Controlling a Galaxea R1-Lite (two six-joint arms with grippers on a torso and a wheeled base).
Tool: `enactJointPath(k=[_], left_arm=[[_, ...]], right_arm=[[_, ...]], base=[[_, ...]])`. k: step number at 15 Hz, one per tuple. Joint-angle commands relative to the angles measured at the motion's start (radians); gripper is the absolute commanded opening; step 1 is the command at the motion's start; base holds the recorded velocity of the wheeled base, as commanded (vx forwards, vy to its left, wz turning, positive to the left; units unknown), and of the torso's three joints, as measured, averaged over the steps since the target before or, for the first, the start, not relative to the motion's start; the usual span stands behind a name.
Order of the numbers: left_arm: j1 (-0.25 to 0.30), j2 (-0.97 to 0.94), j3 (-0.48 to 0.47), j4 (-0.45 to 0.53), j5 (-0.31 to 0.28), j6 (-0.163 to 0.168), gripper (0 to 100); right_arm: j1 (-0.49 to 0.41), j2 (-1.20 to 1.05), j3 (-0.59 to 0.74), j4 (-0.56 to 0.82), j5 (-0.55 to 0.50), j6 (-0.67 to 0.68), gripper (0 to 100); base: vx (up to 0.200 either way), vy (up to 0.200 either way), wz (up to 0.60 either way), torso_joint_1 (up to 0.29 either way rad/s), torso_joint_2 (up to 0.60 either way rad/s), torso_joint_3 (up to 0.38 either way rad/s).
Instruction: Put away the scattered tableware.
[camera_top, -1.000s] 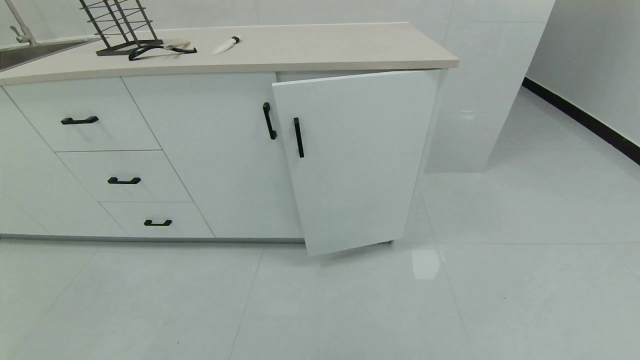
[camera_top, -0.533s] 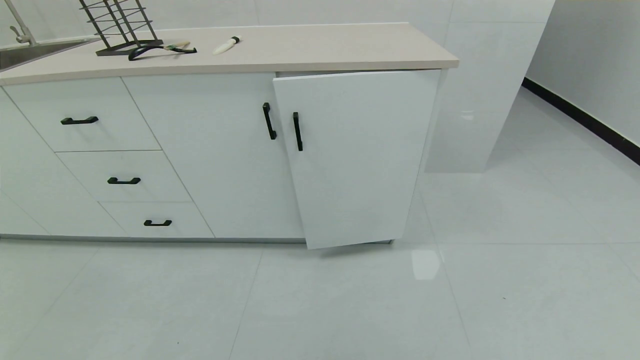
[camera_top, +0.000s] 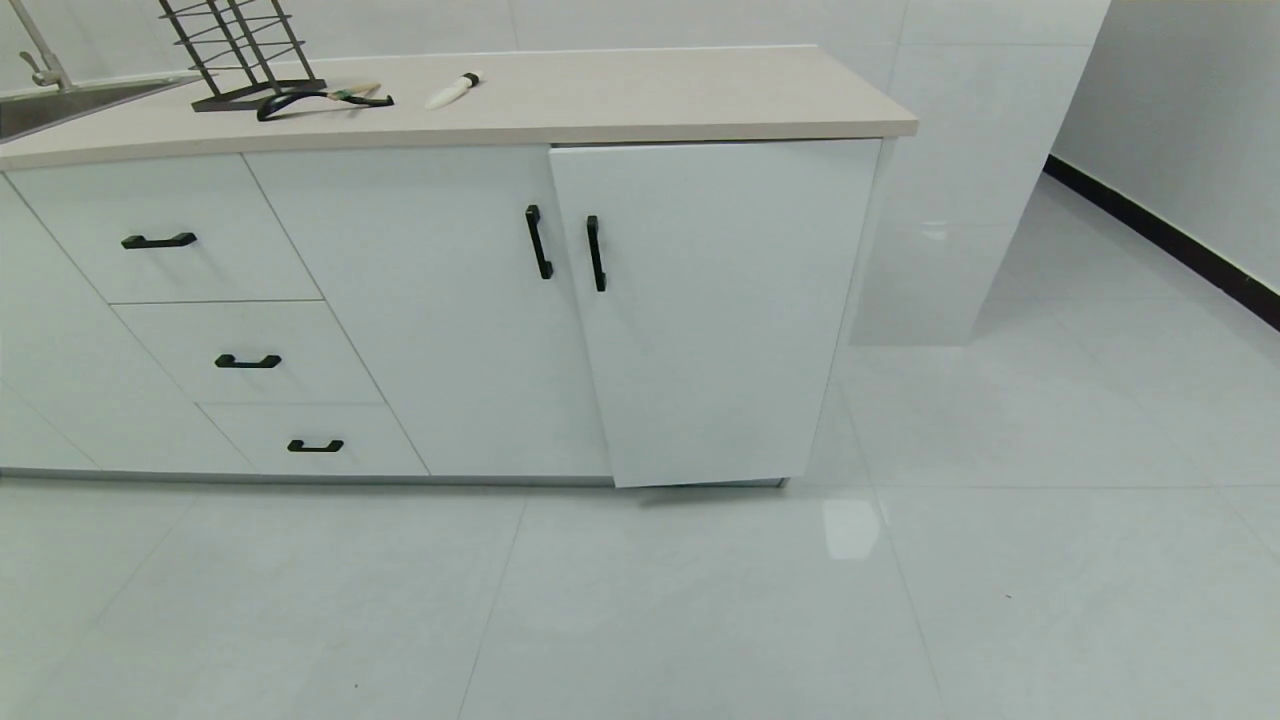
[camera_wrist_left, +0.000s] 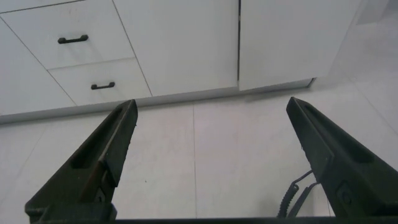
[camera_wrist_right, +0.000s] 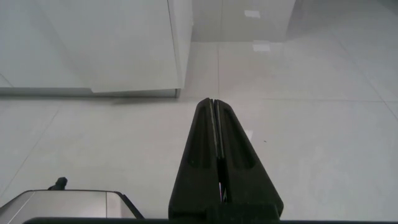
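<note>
1. The counter (camera_top: 650, 95) is carrying the scattered tableware. A dark utensil (camera_top: 300, 100) is lying at the foot of the rack (camera_top: 240, 50), its curved end against the rack's base.
2. A wooden-handled piece (camera_top: 357, 91) is lying right alongside the dark utensil. I cannot tell whether the two are joined.
3. A white utensil (camera_top: 452, 90) is lying on bare counter to the right of these, apart from them and tilted toward the back wall.
4. The sink (camera_top: 60, 105) is sitting at the counter's far left, with the faucet (camera_top: 40, 50) rising behind it.
5. Under the counter, three drawers (camera_top: 245, 350) are sitting stacked on the left and all look closed.
6. The left door (camera_top: 430, 310) is lying flush. The right door (camera_top: 710, 310) is standing slightly ajar, its lower edge dropping just past the cabinet base.
7. The two door handles (camera_top: 539, 242) are hanging upright, side by side at the seam.
8. The left gripper (camera_wrist_left: 211, 101) is hanging above the floor (camera_wrist_left: 211, 155), released, with its fingers (camera_wrist_left: 106, 155) spread wide and nothing between them. It is facing the lower drawers and the doors' bottom edges.
9. The right gripper (camera_wrist_right: 214, 102) is hanging over the floor near the cabinet (camera_wrist_right: 93, 43) corner. It is clenched, fingers pressed flat together, and is grasping nothing.
</note>
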Motion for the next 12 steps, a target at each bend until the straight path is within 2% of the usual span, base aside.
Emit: enactJointPath(k=[1,11,12], left_arm=[[0.0,0.0,0.0,0.0,0.004,-0.005,100],[0.002,0.0,0.0,0.001,0.001,-0.003,100],[0.0,0.0,0.0,0.001,0.002,-0.005,100]], right_arm=[[0.0,0.003,0.0,0.002,0.0,0.0,0],[0.0,0.003,0.0,0.002,-0.001,0.002,0],[0.0,0.003,0.0,0.002,-0.003,0.002,0]], base=[[0.0,0.2,0.0,0.002,0.0,0.002],[0.0,0.2,0.0,0.002,0.0,0.0],[0.2,0.2,0.0,0.007,0.0,0.007]])
